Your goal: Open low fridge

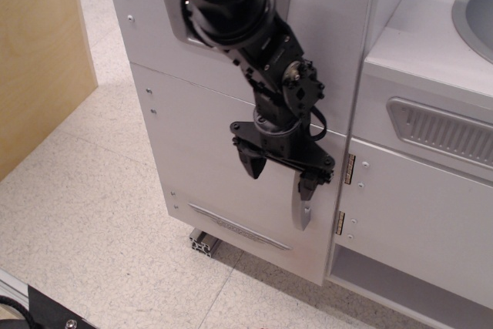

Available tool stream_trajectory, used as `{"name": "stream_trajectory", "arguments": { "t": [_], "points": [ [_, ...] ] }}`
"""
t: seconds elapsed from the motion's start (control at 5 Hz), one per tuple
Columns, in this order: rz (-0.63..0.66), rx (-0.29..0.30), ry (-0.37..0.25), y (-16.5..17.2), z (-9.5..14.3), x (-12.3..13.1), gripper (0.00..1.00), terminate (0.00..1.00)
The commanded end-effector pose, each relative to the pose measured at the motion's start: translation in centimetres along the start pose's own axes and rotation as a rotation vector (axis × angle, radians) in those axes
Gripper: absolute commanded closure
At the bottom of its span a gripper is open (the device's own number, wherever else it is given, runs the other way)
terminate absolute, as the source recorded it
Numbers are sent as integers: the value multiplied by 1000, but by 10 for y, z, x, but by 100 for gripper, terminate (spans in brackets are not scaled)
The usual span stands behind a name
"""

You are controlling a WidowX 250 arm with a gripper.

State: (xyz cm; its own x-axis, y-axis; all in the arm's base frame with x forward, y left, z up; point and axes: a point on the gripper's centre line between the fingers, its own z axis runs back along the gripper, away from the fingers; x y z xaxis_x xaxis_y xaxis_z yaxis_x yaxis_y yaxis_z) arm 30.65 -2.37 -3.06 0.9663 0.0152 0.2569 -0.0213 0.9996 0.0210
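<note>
The low fridge [204,159] is the lower white compartment with a flat door, shut flush with the cabinet. Its vertical silver-grey handle [300,212] shows only at its lower end. An embossed strip [239,227] runs near the door's bottom. My black gripper [281,178] is open in front of the door at the handle. One finger [253,162] is left of the handle. The other finger [308,187] lies over the handle's upper part. The upper half of the handle is hidden behind the gripper and wrist.
A white panel with a recessed dispenser [308,28] sits above the door, partly behind my arm. To the right is a cabinet door with brass hinges [349,169] and a sink counter [462,28]. A wooden panel [38,59] stands at the left. Speckled floor lies below.
</note>
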Motion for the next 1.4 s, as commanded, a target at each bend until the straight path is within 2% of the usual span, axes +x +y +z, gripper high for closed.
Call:
{"name": "stream_trajectory", "arguments": {
  "t": [0.0, 0.2, 0.4, 0.6, 0.8, 1.0, 1.2],
  "points": [
    [11, -10, -55, 3, 4, 16, 100, 0],
    [-18, -13, -34, 3, 3, 13, 100, 0],
    [-34, -4, -48, 4, 3, 7, 100, 0],
    [-65, -15, 0, 11, 4, -9, 100, 0],
    [-121, -32, 37, 22, 17, -32, 100, 0],
    [-204, -61, 58, 32, 41, -47, 100, 0],
    [-252, -101, 82, 41, 74, -54, 0, 0]
  ]
}}
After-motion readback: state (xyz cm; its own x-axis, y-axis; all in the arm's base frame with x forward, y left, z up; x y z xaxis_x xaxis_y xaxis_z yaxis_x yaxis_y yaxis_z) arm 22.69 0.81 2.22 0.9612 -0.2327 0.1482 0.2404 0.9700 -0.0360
